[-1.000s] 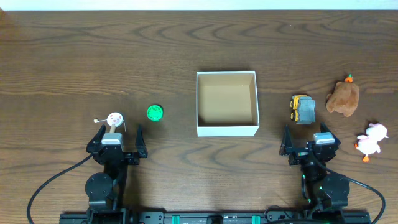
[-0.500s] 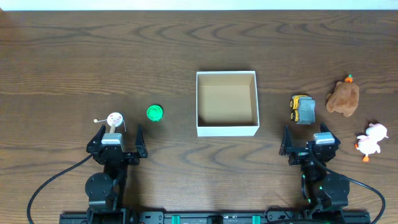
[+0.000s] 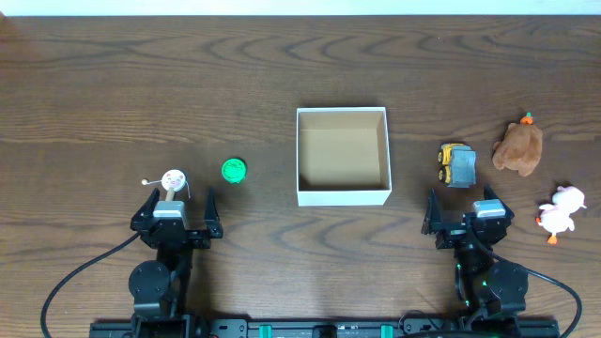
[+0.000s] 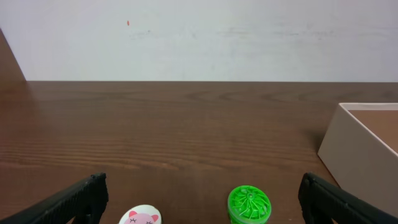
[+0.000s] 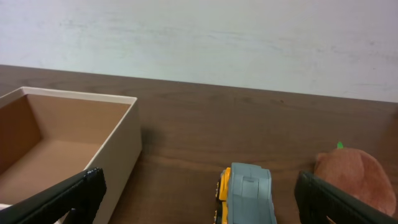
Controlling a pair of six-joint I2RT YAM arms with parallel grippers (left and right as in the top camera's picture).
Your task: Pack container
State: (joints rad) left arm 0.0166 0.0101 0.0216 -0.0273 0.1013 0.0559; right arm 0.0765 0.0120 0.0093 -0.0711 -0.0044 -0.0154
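The container (image 3: 343,195), a square white box with a tan inside, stands empty at the table's middle; it shows in the right wrist view (image 5: 118,146) and the left wrist view (image 4: 357,146). My left gripper (image 3: 176,208) is open and empty near the front edge, just in front of a round white pig-face toy (image 3: 173,178) (image 4: 141,217) and left of a green disc (image 3: 234,170) (image 4: 249,204). My right gripper (image 3: 467,210) is open and empty, just in front of a grey and yellow toy truck (image 3: 457,165) (image 5: 247,193).
A brown plush toy (image 3: 519,147) (image 5: 349,178) lies right of the truck. A white duck toy (image 3: 559,213) lies at the far right, beside my right gripper. A white wall runs behind the table's far edge.
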